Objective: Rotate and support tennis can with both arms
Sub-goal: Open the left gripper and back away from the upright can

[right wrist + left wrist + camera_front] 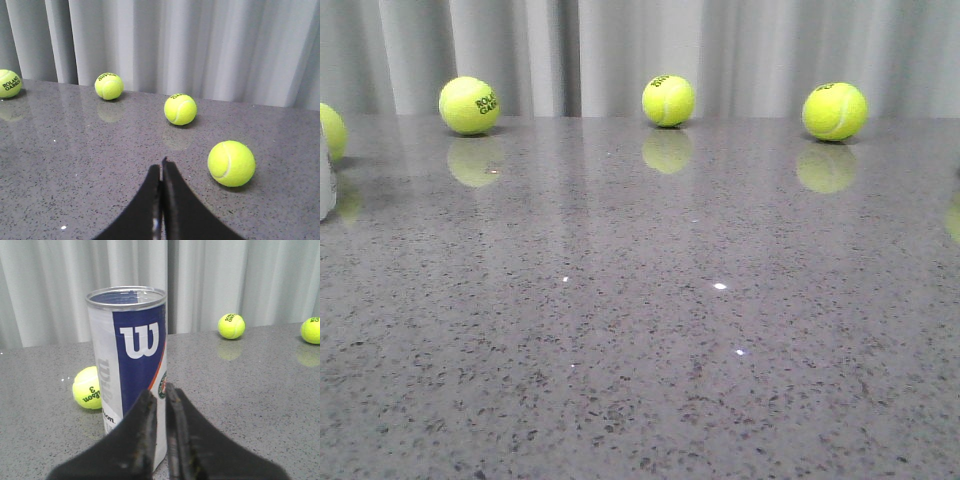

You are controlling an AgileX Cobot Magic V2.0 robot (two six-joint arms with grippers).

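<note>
The tennis can [127,370] was stood upright at the worktop's left edge; both the left gripper [161,392] and the right gripper [161,167] were clenched on nothing.

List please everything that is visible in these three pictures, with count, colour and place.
tennis can: one, clear with white and navy label, upright on the table, open end up; only a sliver shows at the front view's left edge.
tennis balls: at least five, yellow-green, three in a row along the table's far edge, one beside the can, one near the right gripper.
table: one, grey speckled.
curtain: pale grey, behind the table.
left gripper: black, nearly shut, in front of the can.
right gripper: black, shut, empty.
</note>
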